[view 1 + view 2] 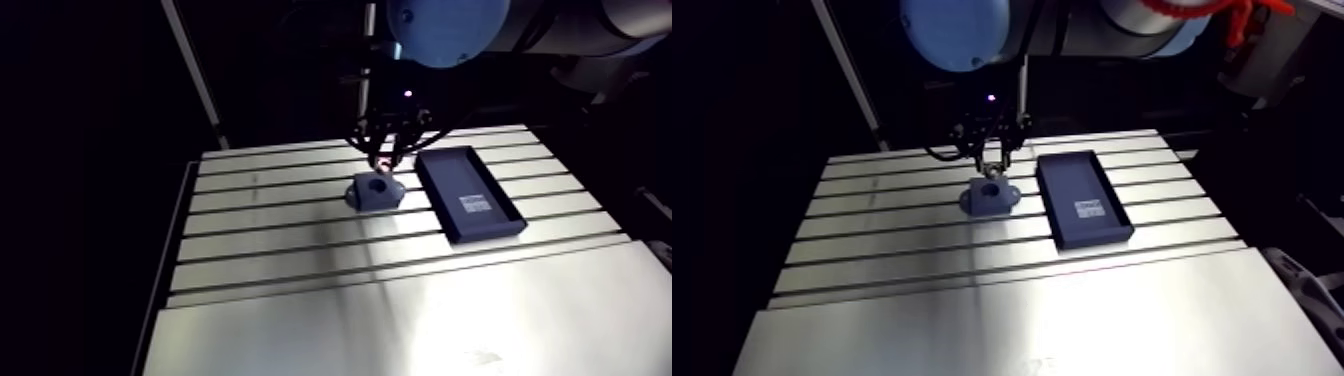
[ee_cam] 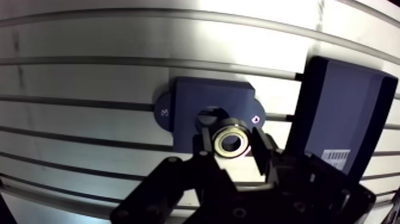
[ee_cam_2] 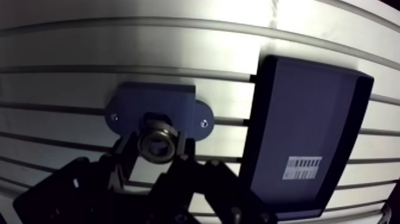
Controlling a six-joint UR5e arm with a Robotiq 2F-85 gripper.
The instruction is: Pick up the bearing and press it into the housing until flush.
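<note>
Slotted table point(image 1: 300, 250) bears housing point(image 2: 196, 104) beside tray point(image 3: 309, 119); gripper point(image 2: 232, 146) clamps bearing point(image 2: 231, 140) over its bore

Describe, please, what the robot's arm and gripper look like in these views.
The arm is a pale grey tube with a round light-blue joint cap. The gripper is matt black, with two angular fingers on pinned linkages. A small lit indicator sits above it.
</note>
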